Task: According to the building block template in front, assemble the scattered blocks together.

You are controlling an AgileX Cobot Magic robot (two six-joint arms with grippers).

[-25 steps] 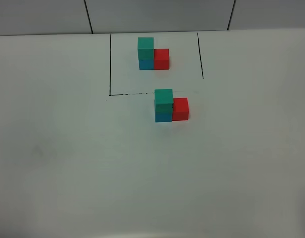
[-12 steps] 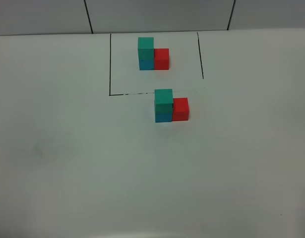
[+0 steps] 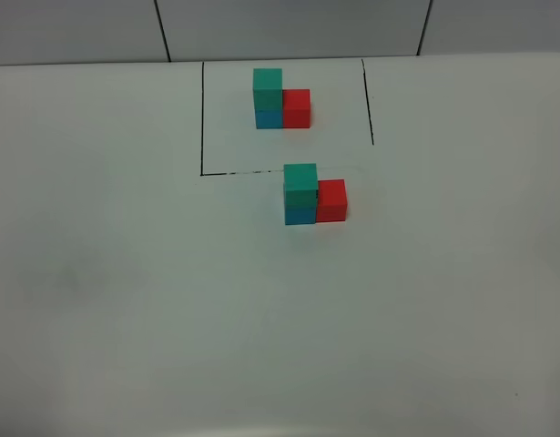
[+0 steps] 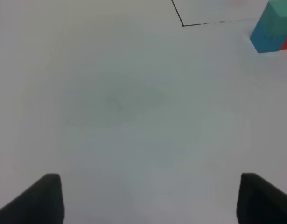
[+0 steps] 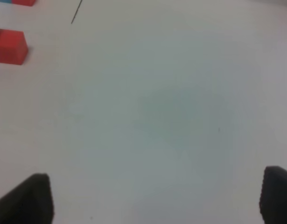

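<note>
The building block template [image 3: 281, 98] stands inside the black outline at the back: green atop blue with red on its right. Just in front of the outline stand the scattered blocks joined the same way: a green cube [image 3: 300, 180] on a blue cube [image 3: 300, 214], with a red cube [image 3: 331, 200] touching on the right. The left wrist view shows the green [image 4: 277, 14] and blue [image 4: 267, 39] cubes far from my left gripper [image 4: 148, 198], which is open and empty. The right wrist view shows the red cube [image 5: 10, 45] far from my open, empty right gripper [image 5: 157, 198].
The white table [image 3: 170, 300] spreads around the blocks. The black outline [image 3: 202, 118] frames the template. A tiled wall with dark seams [image 3: 161, 27] rises behind the table. Neither arm shows in the high view.
</note>
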